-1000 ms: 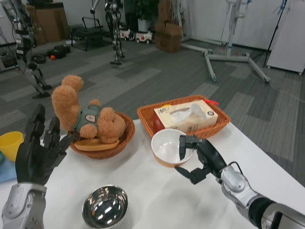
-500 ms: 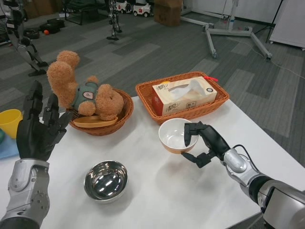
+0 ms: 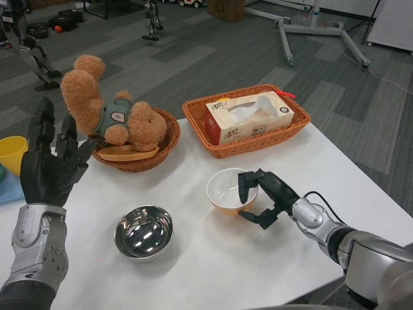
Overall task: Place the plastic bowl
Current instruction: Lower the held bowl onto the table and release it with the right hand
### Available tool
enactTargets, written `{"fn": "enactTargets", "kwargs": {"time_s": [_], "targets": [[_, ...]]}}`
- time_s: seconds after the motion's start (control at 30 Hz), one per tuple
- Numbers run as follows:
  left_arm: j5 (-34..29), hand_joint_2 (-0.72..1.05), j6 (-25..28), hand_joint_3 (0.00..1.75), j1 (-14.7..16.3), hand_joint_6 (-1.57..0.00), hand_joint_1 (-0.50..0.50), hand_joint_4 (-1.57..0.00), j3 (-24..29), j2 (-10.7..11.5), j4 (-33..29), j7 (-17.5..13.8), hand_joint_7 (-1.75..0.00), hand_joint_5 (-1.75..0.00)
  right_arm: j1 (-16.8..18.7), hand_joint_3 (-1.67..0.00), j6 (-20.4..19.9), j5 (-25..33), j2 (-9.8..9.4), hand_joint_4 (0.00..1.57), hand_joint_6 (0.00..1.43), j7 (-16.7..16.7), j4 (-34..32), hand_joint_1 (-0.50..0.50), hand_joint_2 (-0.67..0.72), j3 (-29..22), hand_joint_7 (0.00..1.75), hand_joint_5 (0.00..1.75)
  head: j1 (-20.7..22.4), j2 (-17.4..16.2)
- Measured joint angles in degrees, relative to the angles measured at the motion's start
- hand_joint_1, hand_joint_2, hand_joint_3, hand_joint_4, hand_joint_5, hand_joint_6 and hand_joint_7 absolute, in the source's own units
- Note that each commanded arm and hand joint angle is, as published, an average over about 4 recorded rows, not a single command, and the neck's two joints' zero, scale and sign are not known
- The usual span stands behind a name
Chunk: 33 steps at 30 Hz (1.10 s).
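Head view: a white plastic bowl with an orange-tan outside (image 3: 228, 190) is gripped at its right rim by the black right hand (image 3: 262, 197), with fingers hooked over the rim into the bowl and the thumb seen below, beside the outer wall. Whether the bowl's base touches the white table (image 3: 213, 258) cannot be told; it is seen low over the tabletop, just left of the hand. A shiny round steel bowl (image 3: 144, 231) is seen well to the left of the right hand, upright on the table. Beyond the right hand, an oblong wicker basket (image 3: 213, 139) is seen with a cream tissue box (image 3: 248, 117) lying in it. The black left hand (image 3: 48, 166) is raised at the table's left edge, fingers spread and pointing up, nothing held. Just right of that hand, a round wicker basket (image 3: 161, 150) is seen holding a brown teddy bear in a teal shirt (image 3: 110, 123), lying across an orange plate-like disc (image 3: 128, 154). A yellow plastic cup (image 3: 11, 154) is seen just left of the left hand.
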Motion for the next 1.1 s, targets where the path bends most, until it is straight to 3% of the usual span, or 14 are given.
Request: {"fn": "enactTargets", "kwargs": {"time_s": [0.13,0.27,0.53,0.77,0.83,0.93,0.97,1.1], "targets": [[0.0,0.78,0.0,0.0,0.0,0.0,-0.5,0.0,0.0,0.0,0.0,0.0,0.0,0.0,-0.18,-1.53,0.31,0.0,0.09,1.57,0.71,-0.03,0.23,-0.46,-0.54,1.16,1.61,1.65,-0.2,-0.29],[-0.02,0.78,0.0,0.0,0.0,0.0,-0.5,0.0,-0.02,0.0,0.0,0.0,0.0,0.0,-0.26,-1.59,1.11,-0.73,0.29,1.57,0.71,-0.05,0.38,-0.46,-0.54,2.49,1.66,1.65,-0.32,-0.52],[-0.06,0.78,0.0,0.0,0.0,0.0,-0.5,0.0,-0.05,0.0,0.0,0.0,0.0,0.0,-0.38,-1.55,3.85,-6.21,0.39,1.57,0.71,0.05,0.47,-0.46,-0.54,3.08,1.61,1.65,-0.5,-0.89],[-0.05,0.78,0.0,0.0,0.0,0.0,-0.5,0.0,-0.05,0.0,0.0,0.0,0.0,0.0,-0.85,-1.51,5.5,-8.5,0.38,1.53,0.61,0.32,0.34,-0.46,-0.54,3.08,1.61,1.65,-0.53,-0.99],[-0.05,0.78,0.0,0.0,0.0,0.0,-0.5,0.0,-0.05,0.0,0.0,0.0,0.0,0.0,-0.91,-1.51,5.57,-8.75,0.38,1.43,0.51,0.34,0.32,-0.46,-0.54,3.08,1.59,1.65,-0.54,-1.06],[-0.06,0.78,0.0,0.0,0.0,0.0,-0.5,0.0,-0.05,0.0,0.0,0.0,0.0,0.0,-0.93,-1.51,5.61,-8.81,0.38,1.08,0.29,0.36,0.31,-0.46,-0.54,3.08,1.48,1.58,-0.58,-1.29],[-0.06,0.78,0.0,0.0,0.0,0.0,-0.5,0.0,-0.05,0.0,0.0,0.0,0.0,0.0,-0.93,-1.51,5.62,-8.66,0.38,0.94,0.23,0.43,0.31,-0.46,-0.53,3.07,1.43,1.48,-0.56,-1.36],[-0.06,0.78,0.0,0.0,0.0,0.0,-0.5,0.0,-0.04,0.0,0.0,0.0,0.0,0.0,-0.92,-1.47,5.78,-7.45,0.38,0.66,0.09,0.73,0.42,-0.46,-0.4,3.07,1.27,1.21,-0.49,-1.57]]}}
